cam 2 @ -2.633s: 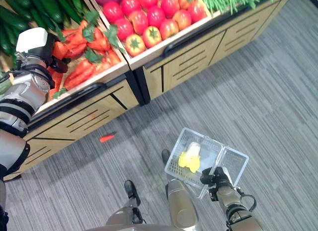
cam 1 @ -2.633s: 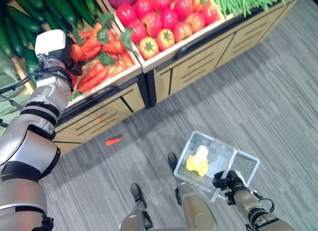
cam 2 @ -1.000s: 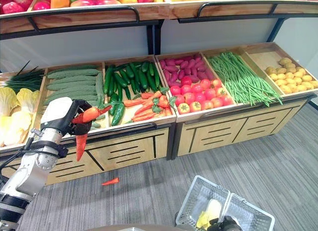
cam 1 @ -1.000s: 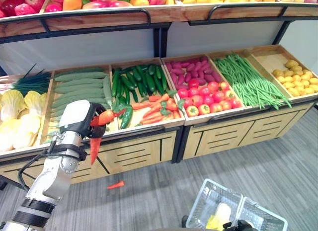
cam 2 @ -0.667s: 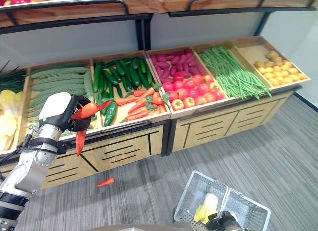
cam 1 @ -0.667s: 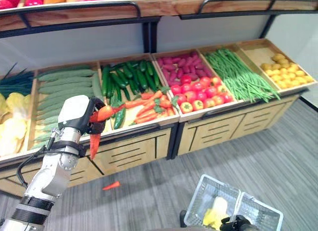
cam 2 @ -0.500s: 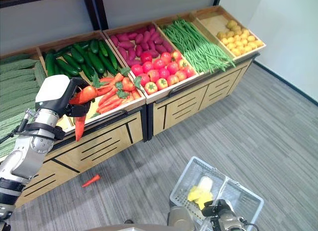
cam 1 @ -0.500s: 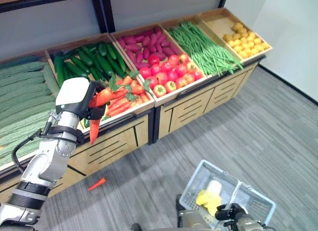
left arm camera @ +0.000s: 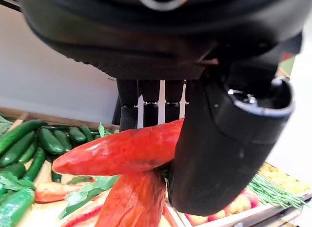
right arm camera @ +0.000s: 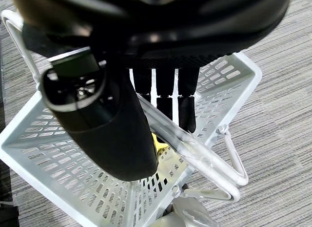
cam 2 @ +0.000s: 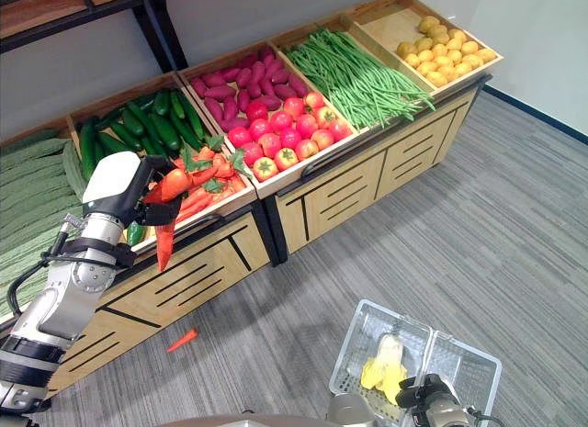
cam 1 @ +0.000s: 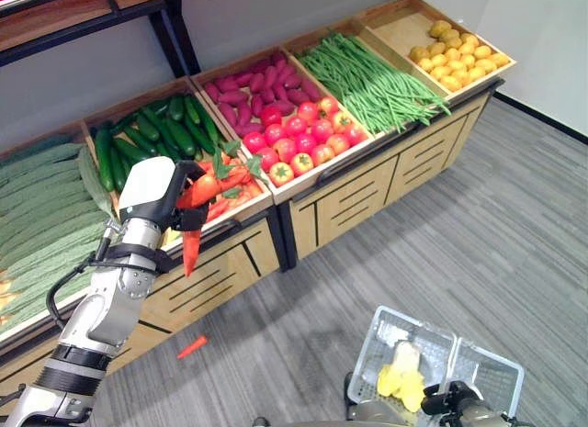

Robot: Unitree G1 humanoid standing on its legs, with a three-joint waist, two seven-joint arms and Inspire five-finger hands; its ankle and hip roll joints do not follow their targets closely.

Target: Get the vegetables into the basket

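Since the earlier frame the left hand [cam 1: 170, 196] has stayed curled round two red carrots [cam 1: 195, 227], lifted clear in front of the carrot crate [cam 2: 213, 190]. The right hand [right arm camera: 112, 124] is closed on the clear handle [right arm camera: 195, 157] of the white basket [cam 1: 432, 353]. A yellow vegetable [cam 1: 401, 372] lies in the basket; another carrot [cam 1: 191, 346] lies on the floor below the left hand.

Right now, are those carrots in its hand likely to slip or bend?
The carrots look stiff, so they probably won't bend. One hangs point-down from the left hand, pinched near its top, so it may swing or slide out. Their smooth tapered skin likely adds to that.
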